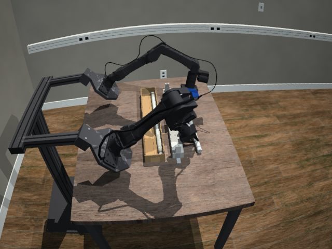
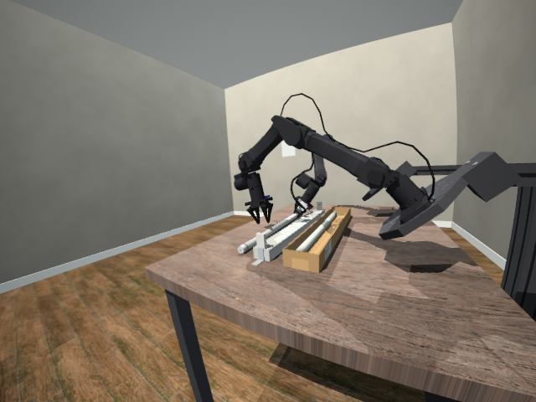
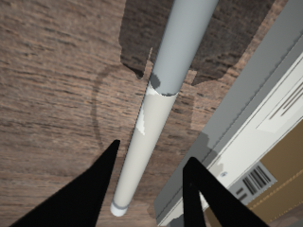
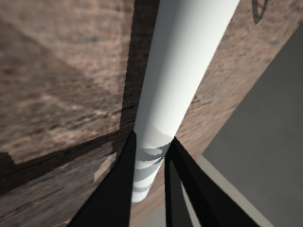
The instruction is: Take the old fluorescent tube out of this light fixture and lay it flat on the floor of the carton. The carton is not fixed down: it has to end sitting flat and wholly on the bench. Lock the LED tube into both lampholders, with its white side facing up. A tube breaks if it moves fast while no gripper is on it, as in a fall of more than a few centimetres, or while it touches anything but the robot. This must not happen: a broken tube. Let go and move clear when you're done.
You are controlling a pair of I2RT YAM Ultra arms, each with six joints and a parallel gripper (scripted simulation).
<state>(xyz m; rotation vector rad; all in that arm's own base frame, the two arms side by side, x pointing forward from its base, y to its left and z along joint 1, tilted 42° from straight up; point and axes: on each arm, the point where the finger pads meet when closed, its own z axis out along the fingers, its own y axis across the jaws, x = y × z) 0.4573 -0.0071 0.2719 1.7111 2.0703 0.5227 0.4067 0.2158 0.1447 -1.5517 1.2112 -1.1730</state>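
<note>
The LED tube point(image 1: 198, 147) point(image 2: 268, 231) point(image 3: 147, 123) point(image 4: 189, 57) lies lengthwise beside the light fixture point(image 1: 174, 139) point(image 2: 281, 241) point(image 3: 265, 118), on the side away from the carton, low over the bench. My right gripper point(image 1: 193, 139) point(image 2: 299, 210) point(image 4: 151, 139) is shut on the tube near one end cap. My left gripper point(image 1: 194, 94) point(image 2: 260, 218) point(image 3: 153, 155) is open, hanging over the tube's other end with a finger on each side, not touching it. The old fluorescent tube point(image 1: 160, 141) point(image 2: 317, 234) lies flat in the brown carton point(image 1: 146, 120) point(image 2: 302, 260) point(image 3: 289, 161).
The fixture's lampholders point(image 1: 178, 154) point(image 2: 260, 247) stand empty at its ends. The carton sits right against the fixture's other side. The arm mounts point(image 1: 107, 90) point(image 2: 432, 203) overhang one long edge of the bench. The tube's side of the bench is near the table edge.
</note>
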